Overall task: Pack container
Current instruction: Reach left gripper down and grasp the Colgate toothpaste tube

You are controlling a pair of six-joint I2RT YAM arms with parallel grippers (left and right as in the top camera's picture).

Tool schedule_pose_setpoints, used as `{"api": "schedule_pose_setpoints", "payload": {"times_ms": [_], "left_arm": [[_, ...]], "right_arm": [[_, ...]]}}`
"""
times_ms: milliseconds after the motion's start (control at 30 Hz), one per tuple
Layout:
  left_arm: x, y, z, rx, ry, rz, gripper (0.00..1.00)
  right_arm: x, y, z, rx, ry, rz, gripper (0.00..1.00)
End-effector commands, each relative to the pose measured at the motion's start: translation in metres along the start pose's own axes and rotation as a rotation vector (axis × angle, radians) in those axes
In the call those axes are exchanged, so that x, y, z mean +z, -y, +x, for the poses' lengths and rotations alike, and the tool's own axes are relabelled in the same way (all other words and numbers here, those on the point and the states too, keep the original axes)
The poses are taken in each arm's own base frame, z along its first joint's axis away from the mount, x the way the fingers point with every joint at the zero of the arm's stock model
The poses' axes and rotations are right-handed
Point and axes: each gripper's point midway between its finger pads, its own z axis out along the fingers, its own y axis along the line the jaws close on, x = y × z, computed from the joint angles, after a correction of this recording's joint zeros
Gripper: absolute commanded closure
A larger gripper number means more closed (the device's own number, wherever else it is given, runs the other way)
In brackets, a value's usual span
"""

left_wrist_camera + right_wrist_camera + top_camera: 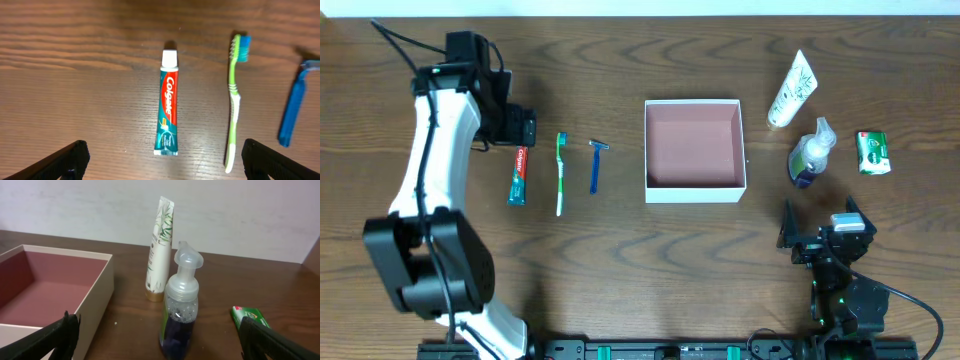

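Container at the centre of the worktop, open side up; left fingers spread apart, released, over the toothpaste tube; right fingers likewise released, near the pump bottle right of the container

Toothpaste, toothbrush, razor lie left of container.

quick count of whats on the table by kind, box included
tubes: 2 (toothpaste, white tube)
toothbrush: 1
razor: 1
pump bottle: 1
green packet: 1
container: 1
total: 7
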Motion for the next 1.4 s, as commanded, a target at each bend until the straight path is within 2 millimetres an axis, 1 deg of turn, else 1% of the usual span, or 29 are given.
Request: {"api": "schedule_pose_setpoints", "payload": {"times_ms": [0,133,433,833,1100,1367], "left_arm": [[0.014,-0.004,0.000,-0.068,-0.036,-0.013,0.02],[0.033,-0.003,0.007,-0.151,-0.096,-0.012,0.02],[0.066,0.001,0.030,-0.152,-0.206,-0.009,0.02],[0.089,-0.006,0.037,-0.151,-0.249,0.002,0.02],[0.096,-0.006,0.035,-0.117,-0.236,0.008,0.02],[0.105,-0.003,0.049,-0.117,-0.271,0.011,0.02]], "right_arm": [[0.000,-0.003,0.000,-0.013,0.002,-0.011,0.01],[0.000,-0.003,0.000,-0.013,0.002,-0.011,0.01],[0.000,-0.003,0.000,-0.013,0.002,-0.011,0.01],[0.000,-0.003,0.000,-0.013,0.002,-0.011,0.01],[0.000,-0.003,0.000,-0.013,0.002,-0.011,0.01],[0.000,-0.003,0.000,-0.013,0.002,-0.011,0.01]]}}
